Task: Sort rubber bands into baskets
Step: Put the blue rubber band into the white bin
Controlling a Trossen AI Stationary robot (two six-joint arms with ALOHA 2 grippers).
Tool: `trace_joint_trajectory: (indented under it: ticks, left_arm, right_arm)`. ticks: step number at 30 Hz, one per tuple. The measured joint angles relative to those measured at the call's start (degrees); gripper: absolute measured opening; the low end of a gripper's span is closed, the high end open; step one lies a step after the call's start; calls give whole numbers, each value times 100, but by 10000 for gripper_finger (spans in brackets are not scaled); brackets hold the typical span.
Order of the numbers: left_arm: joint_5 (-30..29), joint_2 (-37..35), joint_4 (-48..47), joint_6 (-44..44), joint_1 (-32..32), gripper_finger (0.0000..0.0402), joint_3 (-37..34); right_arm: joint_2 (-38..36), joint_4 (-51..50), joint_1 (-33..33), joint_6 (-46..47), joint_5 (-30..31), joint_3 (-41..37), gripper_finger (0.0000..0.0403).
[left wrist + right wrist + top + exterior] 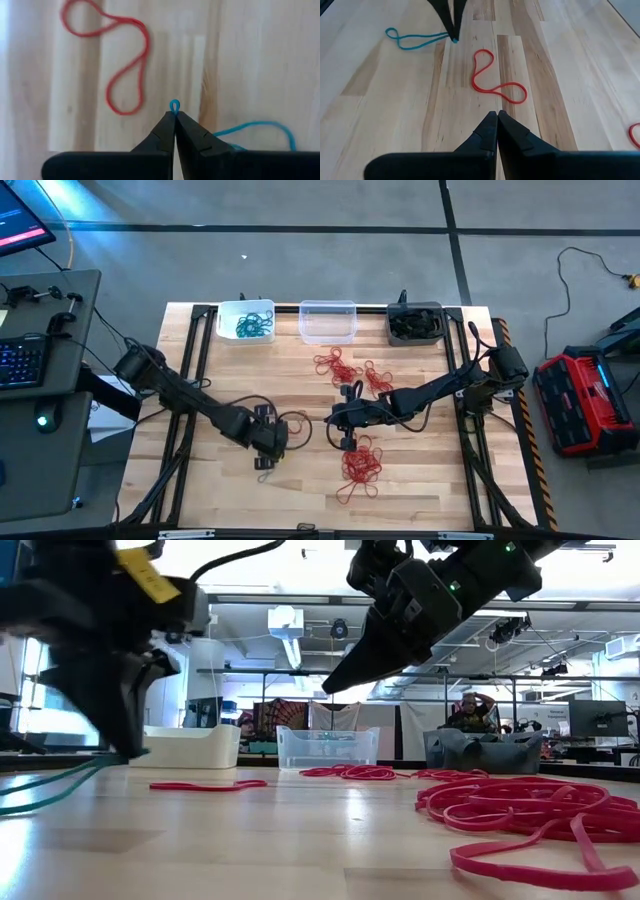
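My left gripper [175, 116] stands near the table's front left and is shut on a teal rubber band [415, 40]. It also shows in the high view [267, 460] and the low view [127, 748]. A single red rubber band [492, 80] lies flat on the wood between the two grippers. My right gripper [497, 115] is shut on nothing and hangs above mid-table [340, 420]. At the far edge stand the white basket [245, 321] with teal bands, the clear basket [327, 321], and the dark grey basket [415, 324] with dark bands. My left gripper pinches the teal rubber band near one end, between its two fingertips. A tiny loop [174, 105] pokes out past the tips. The fingers come steeply from above. The rest of the band [60, 785] trails slack from the tips and lies on the table.
Red rubber bands lie in a pile [360, 465] near the front of the table and in looser bunches [340, 365] in front of the clear basket. Bare wood lies to the left of my left gripper. Dark frame rails run along the table's sides.
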Motion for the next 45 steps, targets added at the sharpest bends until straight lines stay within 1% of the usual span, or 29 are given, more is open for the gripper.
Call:
trace_joint_trajectory:
  ticks: [2,7,13,16,21,27,31,36,41,45]
  left_arm:
    - [-13,-124,-16,0,90,1,24]
    - [-315,-684,-98,190,403,0,21]
    - [-433,-1579,-112,621,1104,0,-197]
    - [-509,-1952,-277,899,1557,0,-210]
    - [-997,-2450,-768,1251,2449,0,-210]
    - [-1096,-2885,-942,1919,3638,0,-210]
    - [-1149,-3015,-940,2544,4500,0,-210]
    - [-1116,-3010,-898,3324,5660,0,-210]
    - [-635,-3003,-607,3942,6654,0,-210]
    - [-353,-2891,-383,4272,7224,0,-210]
  right_arm:
    - [0,27,0,1,0,0,0]
    - [0,24,-1,-1,0,0,0]
    - [0,48,0,-62,0,0,0]
    - [0,92,0,-62,2,0,0]
    - [0,111,-3,-147,189,0,0]
    - [0,112,-4,-149,199,0,0]
    - [0,112,-4,-148,206,0,0]
    - [0,113,-4,-147,210,0,0]
    - [0,112,-4,-146,210,0,0]
    - [0,112,-4,-147,210,0,0]
